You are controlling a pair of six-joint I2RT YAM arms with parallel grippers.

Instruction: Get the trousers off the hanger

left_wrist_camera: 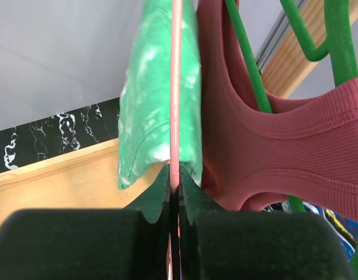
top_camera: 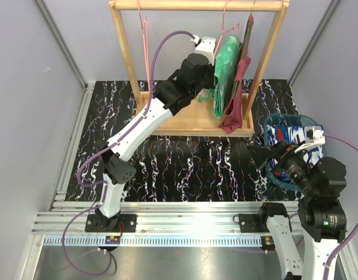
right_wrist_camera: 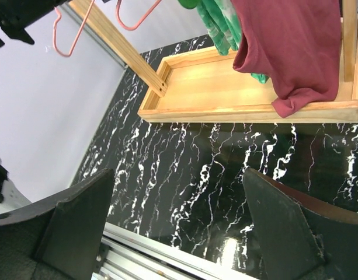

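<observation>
Setting: a robotics lab test cell, not a home or shop. Evidence:
- Plain grey panel walls (top_camera: 27, 87) stand to either side of the jaws and beyond them.
- Slotted aluminium rails (top_camera: 167, 224) lie nearer than both jaws, with my arm bases bolted on.
- A black marbled table (top_camera: 184, 169) lies beneath the jaws.
- A bare wooden rack (top_camera: 196, 5) frames my left jaws.
- An exposed purple cable (top_camera: 153, 63) loops behind the left jaws.
</observation>
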